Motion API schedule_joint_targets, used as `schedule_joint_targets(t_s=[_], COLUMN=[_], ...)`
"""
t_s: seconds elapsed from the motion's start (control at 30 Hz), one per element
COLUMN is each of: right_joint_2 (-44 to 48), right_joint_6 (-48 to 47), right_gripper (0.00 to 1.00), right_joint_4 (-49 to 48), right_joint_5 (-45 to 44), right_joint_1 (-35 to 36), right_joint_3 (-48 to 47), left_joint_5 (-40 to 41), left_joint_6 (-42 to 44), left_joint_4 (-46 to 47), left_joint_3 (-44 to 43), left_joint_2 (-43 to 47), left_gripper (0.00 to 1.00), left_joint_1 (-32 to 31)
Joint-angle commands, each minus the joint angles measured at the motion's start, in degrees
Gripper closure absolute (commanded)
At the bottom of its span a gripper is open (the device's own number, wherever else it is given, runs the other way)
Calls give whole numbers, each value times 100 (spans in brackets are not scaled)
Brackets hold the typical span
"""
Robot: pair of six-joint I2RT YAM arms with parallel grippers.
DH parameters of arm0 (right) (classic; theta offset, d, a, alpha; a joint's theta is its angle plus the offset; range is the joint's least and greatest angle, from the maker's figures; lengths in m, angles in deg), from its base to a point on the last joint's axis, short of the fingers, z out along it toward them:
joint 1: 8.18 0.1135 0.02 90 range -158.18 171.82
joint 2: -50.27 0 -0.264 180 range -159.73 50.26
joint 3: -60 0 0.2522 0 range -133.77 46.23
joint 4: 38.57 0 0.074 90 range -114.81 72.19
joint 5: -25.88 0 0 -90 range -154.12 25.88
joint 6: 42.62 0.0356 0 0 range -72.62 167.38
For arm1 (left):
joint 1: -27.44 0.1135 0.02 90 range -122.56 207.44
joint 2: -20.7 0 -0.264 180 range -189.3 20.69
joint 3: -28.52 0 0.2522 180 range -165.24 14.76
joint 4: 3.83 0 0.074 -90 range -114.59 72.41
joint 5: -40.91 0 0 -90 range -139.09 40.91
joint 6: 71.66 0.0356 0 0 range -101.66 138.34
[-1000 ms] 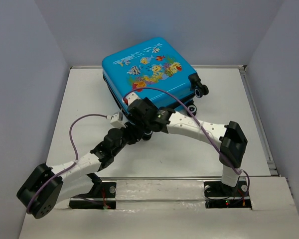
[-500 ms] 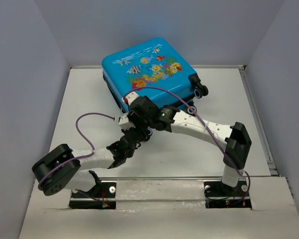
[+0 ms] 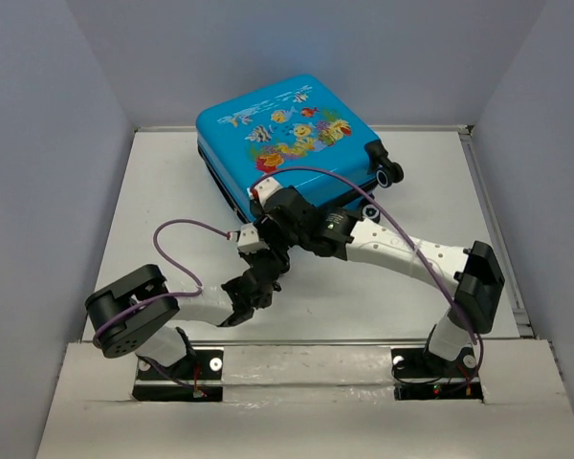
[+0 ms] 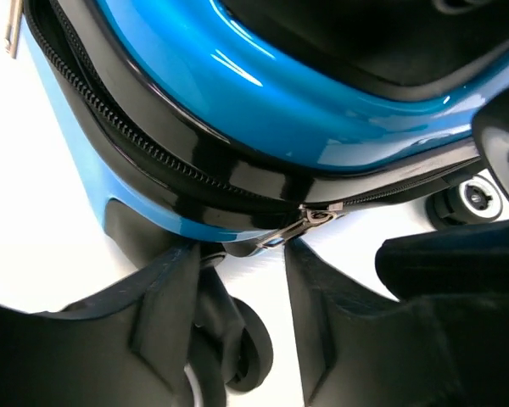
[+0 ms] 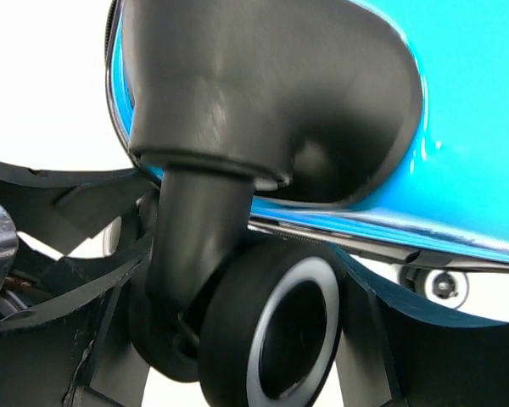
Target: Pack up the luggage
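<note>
Left claw [image 4: 237, 259] wider than before, zipper pull at its fingertips [image 4: 165, 326]

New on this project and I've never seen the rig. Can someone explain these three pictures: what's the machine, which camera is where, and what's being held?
The machine is two robot arms bolted at the near edge of a white table, each ending in a two-finger gripper. The wide picture comes from a fixed camera above and behind the arms. The other two come from a camera on each wrist. On the table lies the luggage, a blue suitcase with its lid down and fish print up. The left gripper stands open facing the zipper pull and holds nothing. The right gripper straddles a wheel; whether it pinches the wheel is not clear.
</note>
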Motion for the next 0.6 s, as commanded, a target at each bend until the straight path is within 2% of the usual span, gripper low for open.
schedule_joint_targets(t_s=[0.0,0.03,0.07,0.17,0.27,0.43,0.5,0.53,0.57], right_joint_2=[563,571,598,773,1089,1082,1063,1203,1326], right_joint_6=[490,499,516,630,754,447,533,786,946], right_gripper=[93,93,93,93,93,93,70,45,35], right_joint_4=[-970,-1040,-1067,-1259,-1480,-1585,-1568,-1568,-1585], right_joint_5=[938,938,894,527,236,-1275,-1444,-1148,-936], right_joint_1=[415,415,415,415,415,415,415,363,363], right_joint_3=[203,255,369,668,1160,1548,1636,1740,1811], left_joint_5=[604,621,761,920,842,333,-71,-255,-336], left_joint_6=[947,1000,983,931,607,-316,-642,-817,-914], left_joint_4=[3051,3104,3009,2483,1919,699,39,-416,-725], left_joint_3=[-246,-246,-228,-44,421,1134,1213,1248,1222], left_joint_2=[225,260,391,882,1498,2439,2957,3333,3511], left_gripper=[53,58,71,94,94,94,94,90,86], left_joint_1=[-61,-61,-61,-43,-43,-34,-34,-34,-34])
